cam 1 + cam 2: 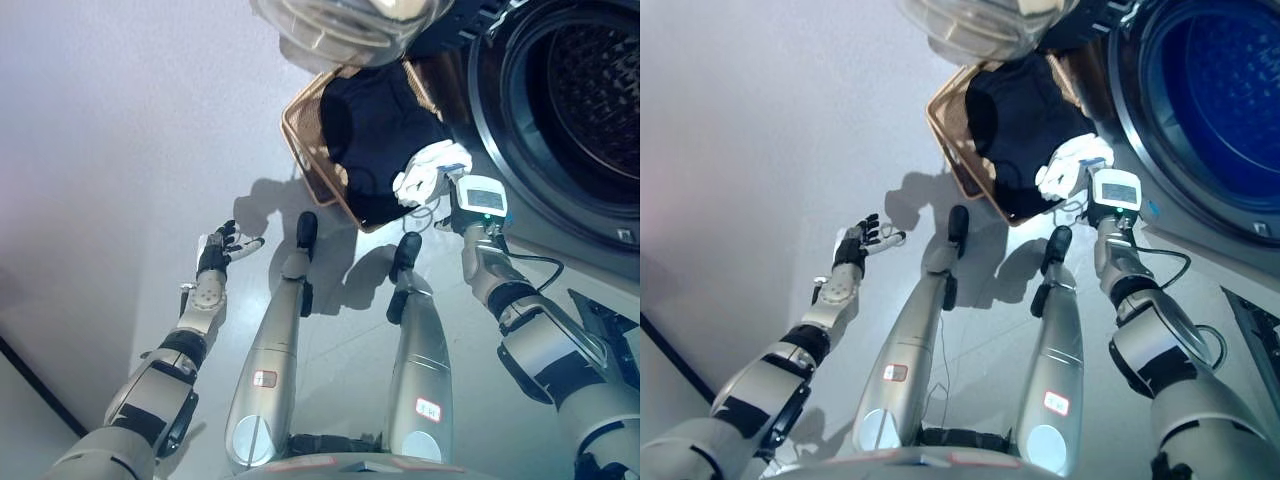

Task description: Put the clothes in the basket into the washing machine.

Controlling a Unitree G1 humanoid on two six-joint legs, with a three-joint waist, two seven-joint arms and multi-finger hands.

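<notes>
A brown woven basket (305,135) stands on the floor in front of the washing machine (520,190). It holds a heap of black clothes (375,120). My right hand (430,170) is at a white cloth, at the basket's near rim. The machine's round drum opening (585,85) gapes just right of the basket, and its clear door (340,25) hangs open above the basket. My left hand (225,250) is held open over the bare floor, well left of the basket, touching nothing.
Pale floor (120,150) stretches to the left of the basket. A dark line (30,385) runs along the floor at the lower left. A dark object (605,315) lies at the right edge below the machine.
</notes>
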